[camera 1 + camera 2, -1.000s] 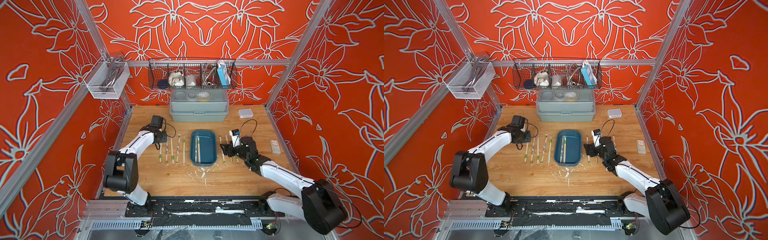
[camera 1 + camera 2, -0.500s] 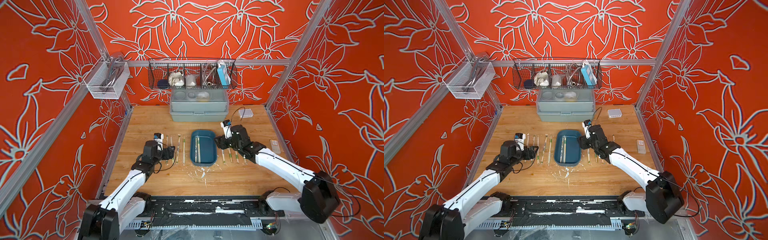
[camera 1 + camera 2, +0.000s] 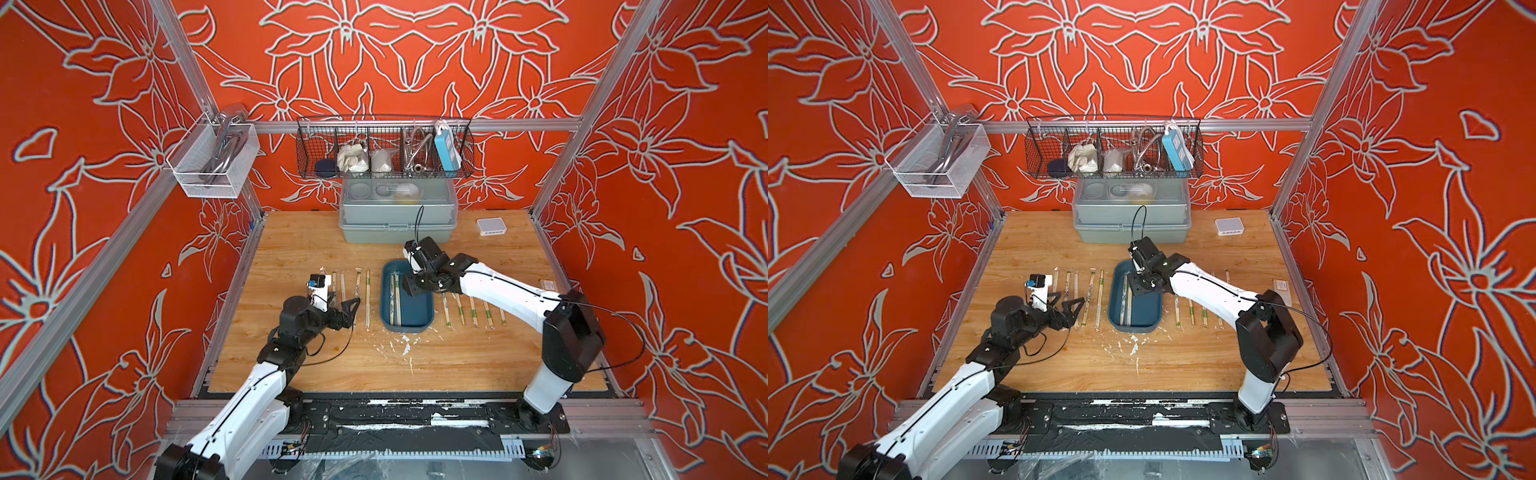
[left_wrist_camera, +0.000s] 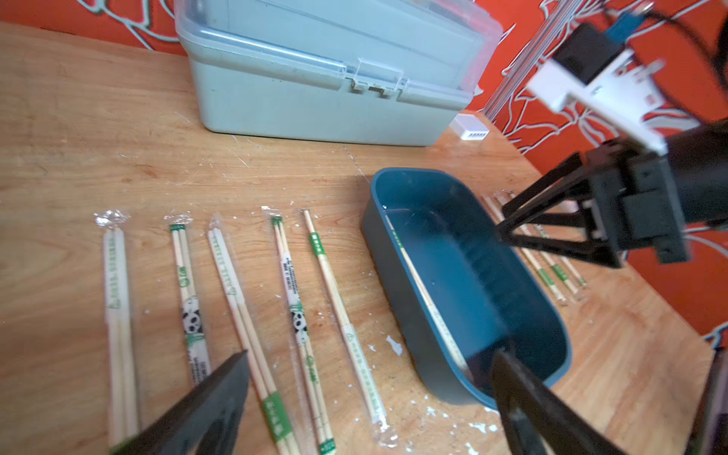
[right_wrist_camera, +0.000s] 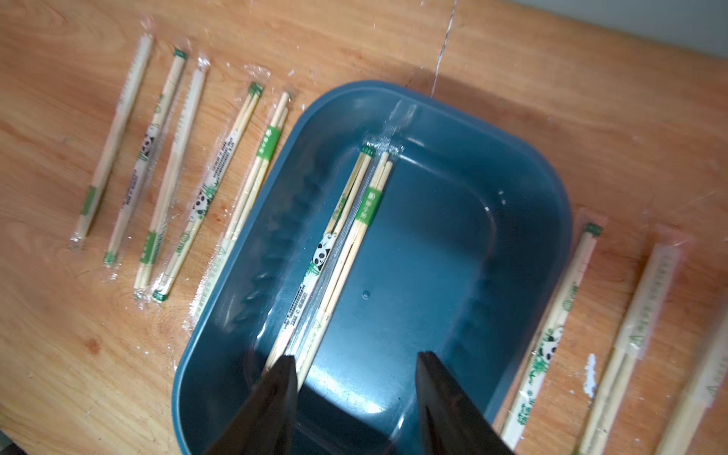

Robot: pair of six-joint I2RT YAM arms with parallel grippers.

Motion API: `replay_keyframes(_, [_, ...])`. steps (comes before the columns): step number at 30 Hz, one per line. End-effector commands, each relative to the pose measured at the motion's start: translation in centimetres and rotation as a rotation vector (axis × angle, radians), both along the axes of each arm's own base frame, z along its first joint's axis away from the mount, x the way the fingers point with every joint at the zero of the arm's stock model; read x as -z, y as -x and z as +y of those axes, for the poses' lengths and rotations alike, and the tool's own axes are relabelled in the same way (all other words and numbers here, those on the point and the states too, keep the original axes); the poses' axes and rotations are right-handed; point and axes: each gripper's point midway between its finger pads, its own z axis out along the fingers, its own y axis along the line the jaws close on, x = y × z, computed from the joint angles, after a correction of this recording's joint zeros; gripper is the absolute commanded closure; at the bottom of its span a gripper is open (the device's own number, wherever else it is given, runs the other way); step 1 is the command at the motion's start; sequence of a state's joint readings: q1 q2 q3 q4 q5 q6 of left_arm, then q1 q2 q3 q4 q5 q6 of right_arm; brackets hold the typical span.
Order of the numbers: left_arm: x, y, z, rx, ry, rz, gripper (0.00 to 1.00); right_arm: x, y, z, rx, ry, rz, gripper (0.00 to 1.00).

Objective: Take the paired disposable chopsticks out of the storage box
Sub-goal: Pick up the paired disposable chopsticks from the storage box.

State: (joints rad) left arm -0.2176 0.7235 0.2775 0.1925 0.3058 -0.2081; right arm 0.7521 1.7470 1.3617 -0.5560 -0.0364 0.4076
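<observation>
Chopsticks (image 5: 356,220) in storage box (image 5: 453,244), right pincer (image 5: 356,354) overhead.

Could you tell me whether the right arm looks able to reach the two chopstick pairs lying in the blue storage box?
Probably yes: the right gripper hangs directly over the open storage box, jaws apart, and nothing covers the two wrapped chopstick pairs on its floor.

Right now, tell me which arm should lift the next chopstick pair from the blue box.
Right. The right claw hangs open over the storage box, at the two pairs inside. The left claw is open outside it, above the laid-out pairs.
</observation>
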Motion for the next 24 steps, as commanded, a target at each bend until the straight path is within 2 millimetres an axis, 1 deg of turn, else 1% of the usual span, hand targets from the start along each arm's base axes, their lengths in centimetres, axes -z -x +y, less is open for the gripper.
replay_keyframes(1, [-0.9, 0.4, 0.6, -0.026, -0.019, -0.057, 0.01, 1.5, -0.2, 0.0, 0.040, 0.049, 0.064, 0.47])
replay_keyframes(3, [-1.0, 0.5, 1.1, -0.056, -0.026, -0.074, 0.00, 2.4, -0.5, 0.5, 0.050, 0.059, 0.100, 0.47])
replay_keyframes(7, [-0.9, 0.5, 1.6, -0.082, -0.029, -0.080, 0.00, 3.6, -1.1, 1.2, 0.075, 0.073, 0.137, 0.47])
replay_keyframes(13, [-0.4, 0.1, 1.3, -0.070, -0.031, -0.053, 0.00, 5.1, -2.0, 1.5, 0.095, 0.116, 0.159, 0.48])
replay_keyframes(21, [0.1, -0.4, 1.1, -0.066, -0.034, -0.018, 0.00, 7.5, -2.7, 1.7, 0.114, 0.171, 0.192, 0.48])
replay_keyframes(24, [0.1, -0.4, 1.1, -0.065, -0.034, -0.016, 0.00, 8.1, -3.0, 1.6, 0.123, 0.188, 0.192, 0.49])
